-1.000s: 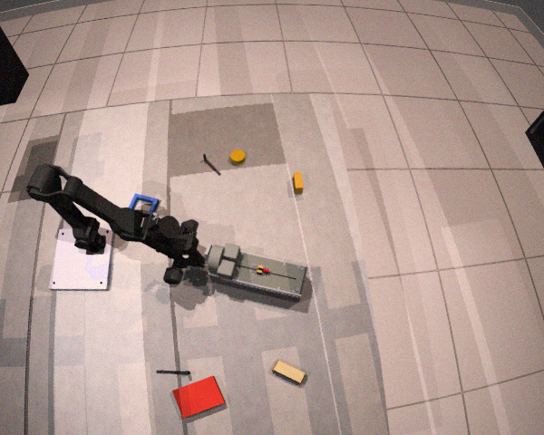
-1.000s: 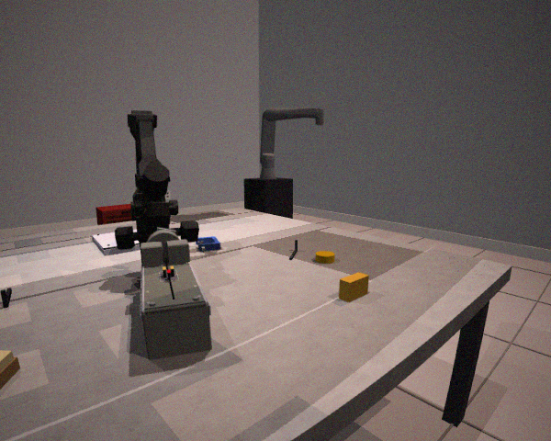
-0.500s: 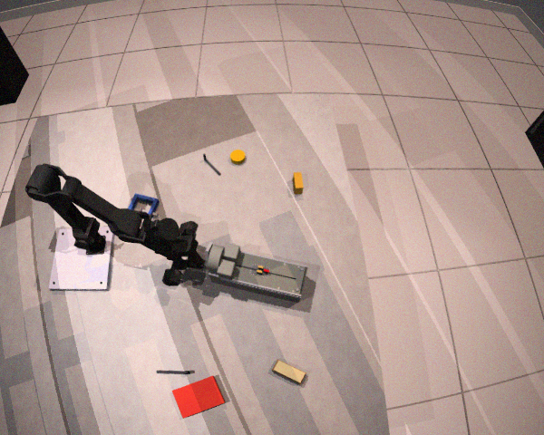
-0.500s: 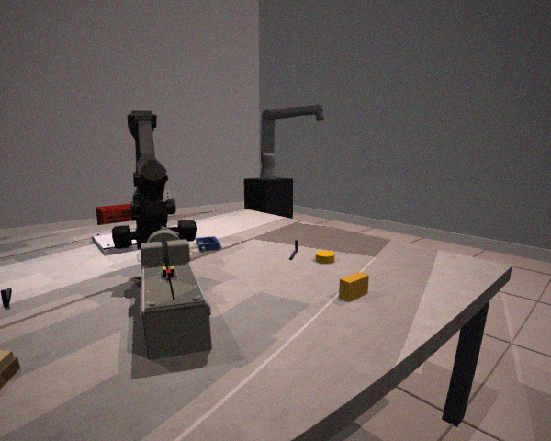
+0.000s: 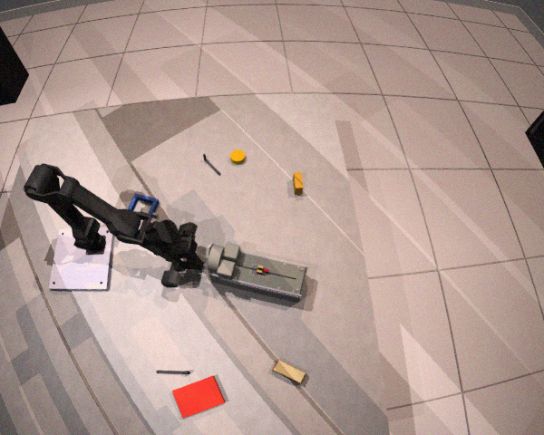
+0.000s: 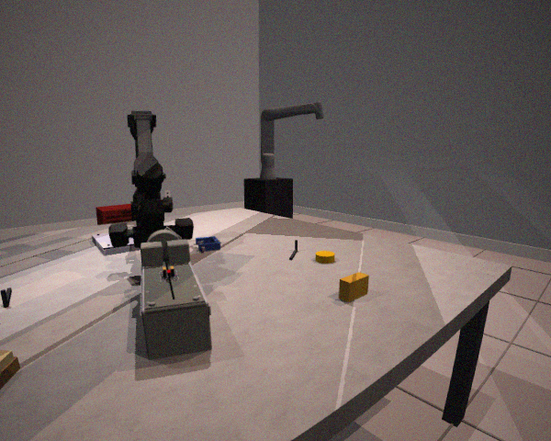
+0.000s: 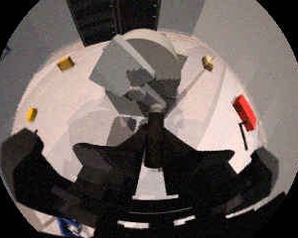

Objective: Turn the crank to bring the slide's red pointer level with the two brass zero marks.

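Note:
The grey box machine (image 5: 281, 281) (image 6: 174, 327) stands on a table, with its crank wheel (image 5: 213, 256) (image 6: 164, 233) at the end nearest the arm. On its top, the red pointer (image 5: 266, 271) (image 6: 170, 269) sits right by the two brass marks (image 5: 260, 268) (image 6: 164, 273). I cannot tell whether it is exactly level with them. My gripper (image 5: 199, 256) (image 7: 152, 127) is at the crank wheel and is shut on the crank handle (image 7: 155, 110). In the exterior view the fingers are hidden behind the machine.
A yellow disc (image 5: 238, 156) (image 6: 324, 256), a yellow block (image 5: 297, 182) (image 6: 353, 287), a dark rod (image 5: 211, 164) (image 6: 293, 250) and a blue frame (image 5: 143, 204) (image 6: 208, 243) lie around. A red plate (image 5: 198, 396), a tan block (image 5: 289, 371) and a dark pen (image 5: 172, 372) lie nearer. The table's edge (image 6: 432, 346) crosses the front right.

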